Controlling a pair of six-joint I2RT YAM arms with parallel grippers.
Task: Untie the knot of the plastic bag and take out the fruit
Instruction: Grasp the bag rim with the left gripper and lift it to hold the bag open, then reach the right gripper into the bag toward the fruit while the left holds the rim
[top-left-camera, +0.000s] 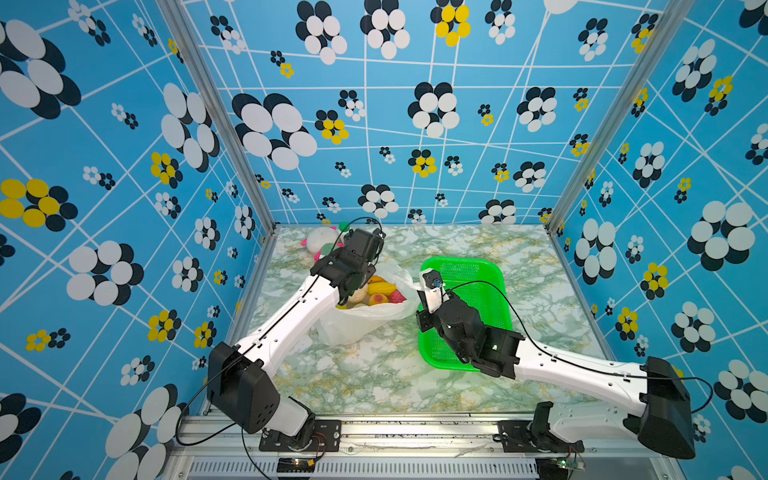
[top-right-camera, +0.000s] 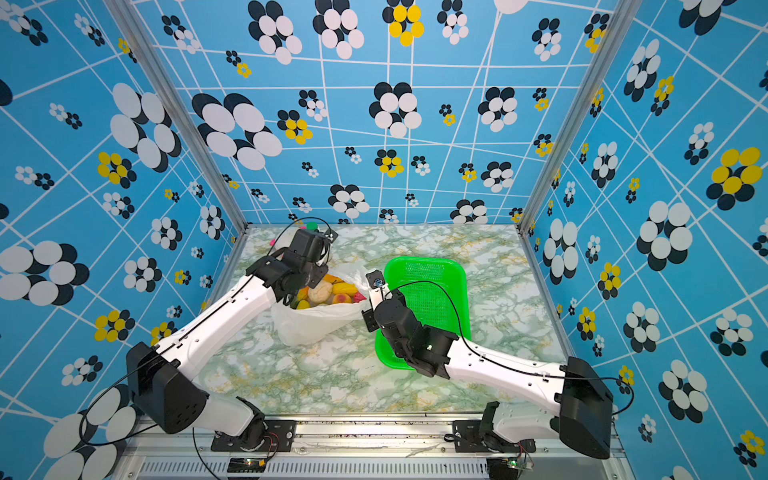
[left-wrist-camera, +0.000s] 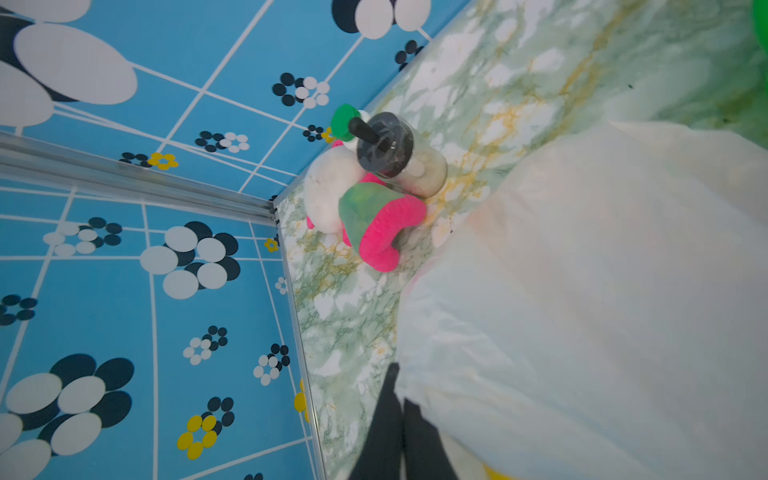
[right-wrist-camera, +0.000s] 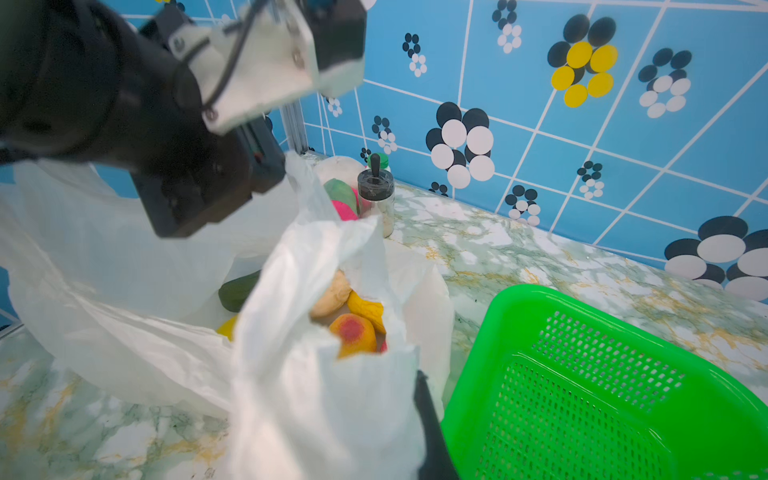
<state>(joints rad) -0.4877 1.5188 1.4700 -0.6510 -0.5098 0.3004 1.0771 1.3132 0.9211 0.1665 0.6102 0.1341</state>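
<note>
While both arms reach to the plastic bag (top-left-camera: 357, 326), the left gripper (left-wrist-camera: 401, 388) is seen closed, its black fingers pressed together on the bag's film at the rim away from the right gripper. The right gripper (right-wrist-camera: 420, 384) is likewise closed, and the opposite rim strip is pinched in it and drawn taut. Between the two grippers the bag's mouth is held open. The fruit (top-left-camera: 380, 291) is found inside, below both sets of fingertips: yellow, cream, orange-red and pink pieces are visible in both top views, and a dark green piece (right-wrist-camera: 239, 291) is seen in the right wrist view. A green basket (top-left-camera: 461, 262) is set just beside the right gripper, on the side away from the bag, beneath that arm's wrist. Beyond the left gripper, a plush toy (left-wrist-camera: 374, 224) and a lidded jar (left-wrist-camera: 399, 158) are noted just beside each other.
</note>
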